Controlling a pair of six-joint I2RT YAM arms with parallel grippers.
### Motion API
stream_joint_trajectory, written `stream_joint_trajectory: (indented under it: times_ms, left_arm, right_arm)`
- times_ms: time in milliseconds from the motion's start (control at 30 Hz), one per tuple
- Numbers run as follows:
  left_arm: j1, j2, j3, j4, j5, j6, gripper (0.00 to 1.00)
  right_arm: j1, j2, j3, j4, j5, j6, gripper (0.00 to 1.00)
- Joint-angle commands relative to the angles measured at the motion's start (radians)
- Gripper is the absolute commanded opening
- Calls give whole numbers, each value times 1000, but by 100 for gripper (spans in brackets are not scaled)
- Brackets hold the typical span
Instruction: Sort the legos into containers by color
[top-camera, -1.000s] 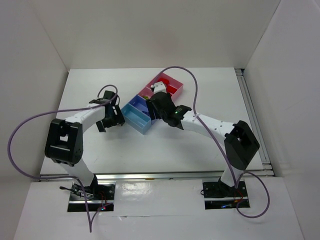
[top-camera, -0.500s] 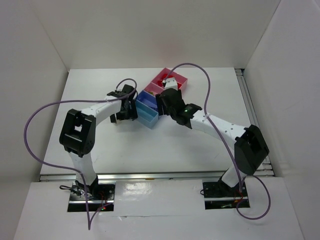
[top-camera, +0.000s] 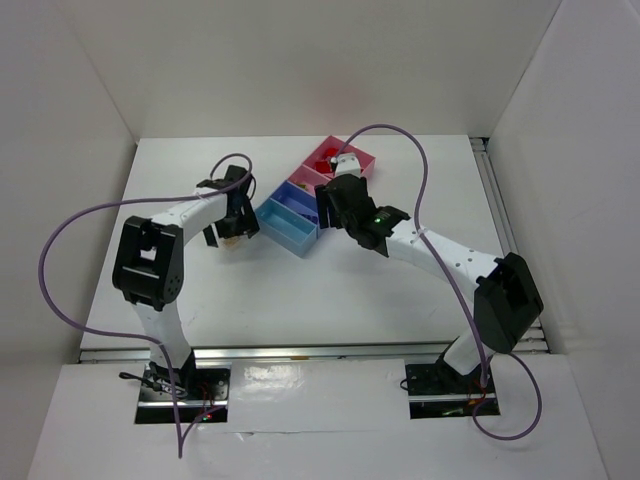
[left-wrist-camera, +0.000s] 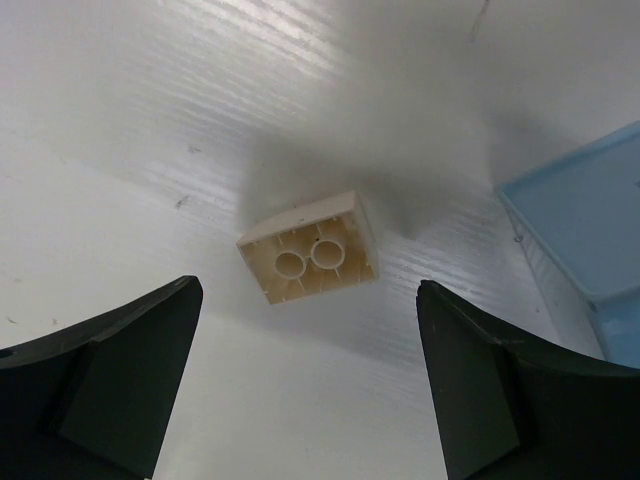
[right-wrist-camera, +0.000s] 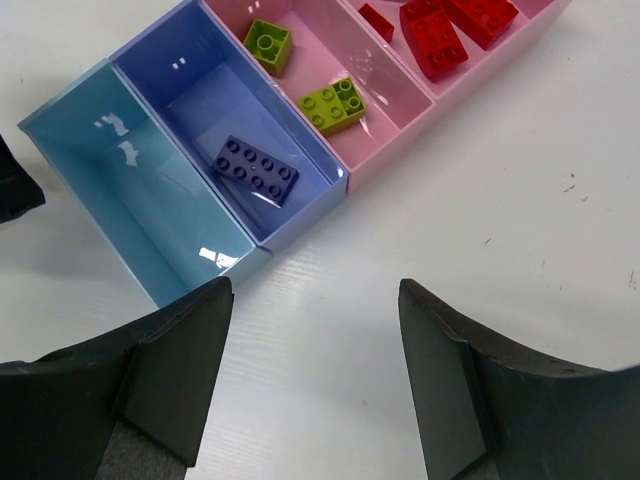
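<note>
Upside down on the white table (left-wrist-camera: 150, 120), just past the tips of the left gripper (left-wrist-camera: 308, 310) and right in the middle between its 2 fingers: 1 tan lego (left-wrist-camera: 310, 247), hollow side up, turned a bit crooked. Not touched yet. Fingers wide apart, 1 on each side, holding nothing.

Could go wrong here: closing on the crooked corners and not on the flat sides might spin the lego or pop it out. Pinching only the thin top rim might drop it on the way.

Off past the right finger: a corner of the light blue tray (left-wrist-camera: 590, 230), near the lego but apart from it. Bare inside, so likely the home for tan. Could get bumped by a low swing across.

Next along the row: a blue-purple tray (right-wrist-camera: 200, 80) with 1 dark purple lego (right-wrist-camera: 258, 170), a pink tray (right-wrist-camera: 310, 60) with 2 lime-green legos (right-wrist-camera: 331, 105), a last pink tray (right-wrist-camera: 470, 65) with red legos (right-wrist-camera: 450, 25).

Over the table just beside the row: the right gripper (right-wrist-camera: 315, 290), fingers wide apart, empty. Close enough to crowd the left arm at the drop.
</note>
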Motion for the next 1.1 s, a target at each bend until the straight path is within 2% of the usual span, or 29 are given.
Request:
stream_joint_trajectory:
  times_ms: [0, 233, 400, 567, 667, 867, 1000, 1033, 1067]
  left_arm:
    - [32, -3, -22, 7, 99, -57, 100]
    - [41, 31, -12, 7, 108, -143, 100]
    - [50, 85, 8, -3, 117, -222, 92]
    - [69, 106, 9, -3, 108, -257, 87]
    - [81, 106, 9, 6, 99, -257, 82]
    - [101, 85, -18, 39, 99, -246, 77]
    - [101, 71, -18, 29, 88, -225, 64]
    - [101, 59, -18, 29, 79, -214, 56]
    - [101, 42, -18, 29, 79, -214, 54]
  right_arm:
    - [1, -30, -12, 2, -4, 0, 74]
    - [1, -39, -12, 2, -33, -18, 74]
    - [1, -30, -3, 2, -33, -29, 74]
    - [1, -21, -3, 2, -33, -38, 74]
    - [1, -12, -3, -7, -33, -38, 74]
    - [1, -11, -3, -7, -33, -38, 74]
    - [1, -21, -13, 5, -33, -38, 74]
    - [1, -21, -13, 5, -24, -38, 74]
    - [10, -21, -13, -4, -15, -38, 74]
